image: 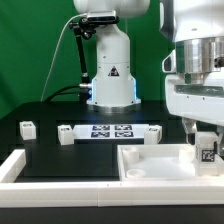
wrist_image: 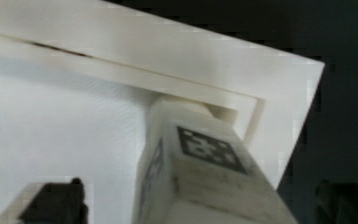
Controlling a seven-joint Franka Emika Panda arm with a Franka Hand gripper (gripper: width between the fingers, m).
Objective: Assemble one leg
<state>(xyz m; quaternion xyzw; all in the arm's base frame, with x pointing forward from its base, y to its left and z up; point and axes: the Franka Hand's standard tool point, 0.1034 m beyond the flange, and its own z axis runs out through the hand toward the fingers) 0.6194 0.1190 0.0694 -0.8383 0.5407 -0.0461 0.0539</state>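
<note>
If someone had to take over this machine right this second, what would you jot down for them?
Gripper: open, holding nothing, fingers on either side of a leg's upper part.
That leg: standing at a corner of the large flat white piece, tag facing outward. Whether it is fully seated cannot be told.
Other legs: one loose on the black table at the exterior view's left, two more beside the marker board, one on each side.
Done: a leg set at the corner and let go.
Left: check that it sits firm, tighten if needed.
</note>
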